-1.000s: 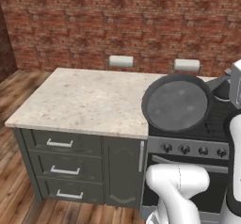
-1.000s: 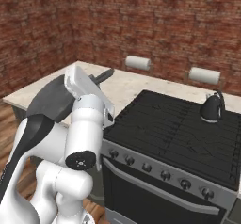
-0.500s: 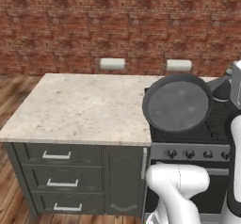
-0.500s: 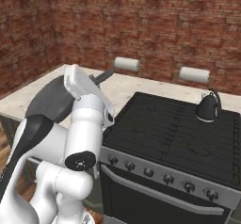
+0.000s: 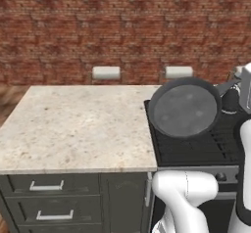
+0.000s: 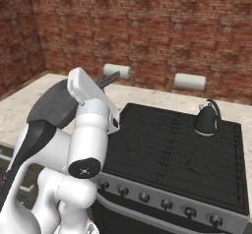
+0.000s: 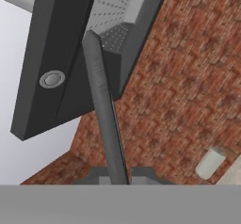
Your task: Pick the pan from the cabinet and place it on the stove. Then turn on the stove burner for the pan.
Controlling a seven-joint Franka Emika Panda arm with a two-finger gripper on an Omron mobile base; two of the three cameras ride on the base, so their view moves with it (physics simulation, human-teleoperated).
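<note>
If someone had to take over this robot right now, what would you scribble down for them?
End effector: shut on the pan's handle, which runs up between the fingers in the hand view.
Pan: held in the air, tilted, over the left side of the stove beside the stone counter; not yet set down.
Kettle: on the stove's back right area, so keep the pan away from it.
Done: pan is out of the cabinet and brought to the stove.
Left: lower the pan onto a burner, let go, then turn the matching knob in the front row.
</note>
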